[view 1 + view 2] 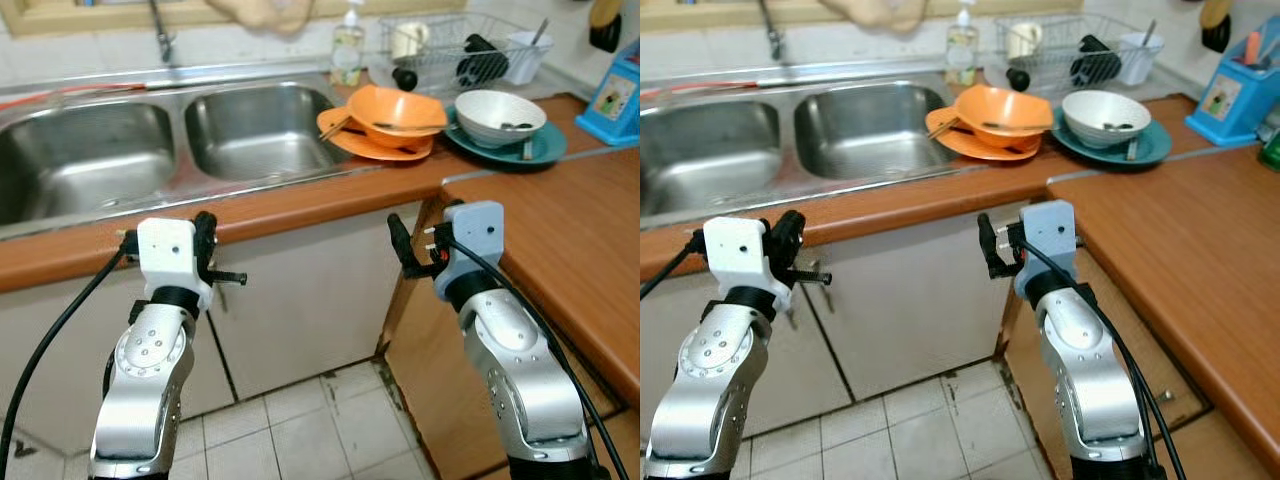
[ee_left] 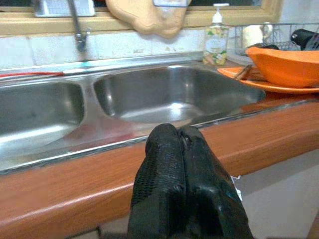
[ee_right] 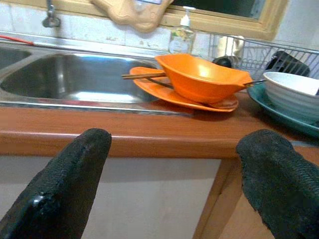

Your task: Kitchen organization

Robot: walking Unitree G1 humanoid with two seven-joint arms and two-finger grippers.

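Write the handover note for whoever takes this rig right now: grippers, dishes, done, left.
Left gripper: shut, empty, held before the counter edge by the sink.
Right gripper: open, empty, facing the counter corner.
Orange bowl sits on the orange plate with chopsticks; white bowl sits on the teal plate, beside the dish rack.
Done: nothing picked up.
Left: dishes unsorted on the counter.
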